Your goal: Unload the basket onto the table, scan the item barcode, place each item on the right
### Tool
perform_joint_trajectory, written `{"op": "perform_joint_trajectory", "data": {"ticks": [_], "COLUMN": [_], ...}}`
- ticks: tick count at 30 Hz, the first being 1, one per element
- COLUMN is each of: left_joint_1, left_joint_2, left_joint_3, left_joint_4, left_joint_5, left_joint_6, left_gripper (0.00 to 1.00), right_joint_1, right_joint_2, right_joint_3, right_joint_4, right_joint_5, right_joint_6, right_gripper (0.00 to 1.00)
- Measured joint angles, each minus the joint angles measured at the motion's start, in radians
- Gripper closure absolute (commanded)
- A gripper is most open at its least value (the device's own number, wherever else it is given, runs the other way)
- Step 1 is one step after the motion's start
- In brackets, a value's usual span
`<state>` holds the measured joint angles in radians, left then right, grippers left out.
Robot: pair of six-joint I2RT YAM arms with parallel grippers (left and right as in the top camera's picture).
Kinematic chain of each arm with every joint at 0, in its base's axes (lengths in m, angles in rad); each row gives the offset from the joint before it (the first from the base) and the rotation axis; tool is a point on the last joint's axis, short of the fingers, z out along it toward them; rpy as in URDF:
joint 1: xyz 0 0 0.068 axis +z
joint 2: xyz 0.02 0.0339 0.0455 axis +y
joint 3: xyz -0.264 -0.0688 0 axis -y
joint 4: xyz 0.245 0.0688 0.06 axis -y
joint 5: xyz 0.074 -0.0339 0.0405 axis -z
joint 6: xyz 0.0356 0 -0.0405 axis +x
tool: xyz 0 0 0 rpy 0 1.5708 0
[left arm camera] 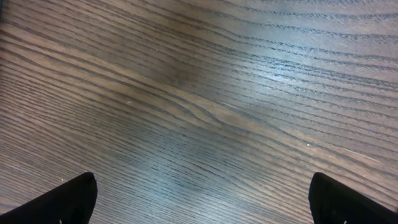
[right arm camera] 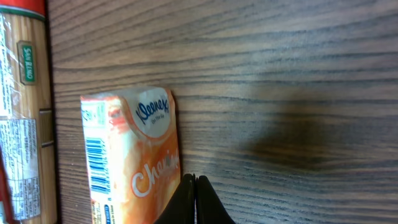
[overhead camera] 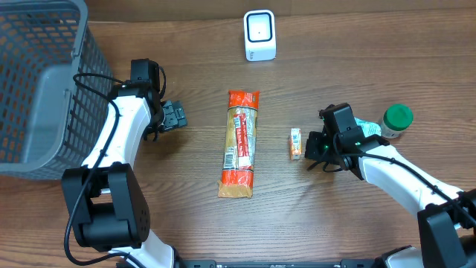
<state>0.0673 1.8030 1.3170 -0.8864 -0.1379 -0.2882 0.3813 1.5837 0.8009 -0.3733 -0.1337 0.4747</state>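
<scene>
A small orange Kleenex tissue pack lies on the wooden table, right of centre. In the right wrist view the tissue pack shows a barcode along its left side. My right gripper sits just right of the pack. Its fingers are pressed together, right against the pack's right edge, with nothing between them. My left gripper hovers at the left of the table. It is wide open over bare wood. A white scanner stands at the back centre.
A long orange spaghetti packet lies lengthwise in the middle, and its edge shows left of the tissue pack. A grey mesh basket fills the left side. A green-capped bottle stands behind my right arm.
</scene>
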Motion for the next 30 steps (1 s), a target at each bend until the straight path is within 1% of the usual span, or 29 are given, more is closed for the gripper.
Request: {"op": "perform_joint_trajectory", "data": {"ticks": [7, 20, 30], "left_joint_1": [0.000, 0.000, 0.000], "left_joint_2": [0.000, 0.000, 0.000], "left_joint_3": [0.000, 0.000, 0.000], "left_joint_4": [0.000, 0.000, 0.000], "left_joint_5": [0.000, 0.000, 0.000], "left_joint_6": [0.000, 0.000, 0.000], "left_gripper": [0.00, 0.00, 0.00], "right_joint_1": [0.000, 0.000, 0.000], "right_joint_2": [0.000, 0.000, 0.000], "right_joint_3": [-0.006, -0.006, -0.006], "right_joint_4": [0.042, 0.060, 0.065], "right_joint_5": [-0.010, -0.020, -0.098], "right_joint_6": [0.000, -0.001, 0.000], "right_gripper": [0.96, 0.96, 0.96]}}
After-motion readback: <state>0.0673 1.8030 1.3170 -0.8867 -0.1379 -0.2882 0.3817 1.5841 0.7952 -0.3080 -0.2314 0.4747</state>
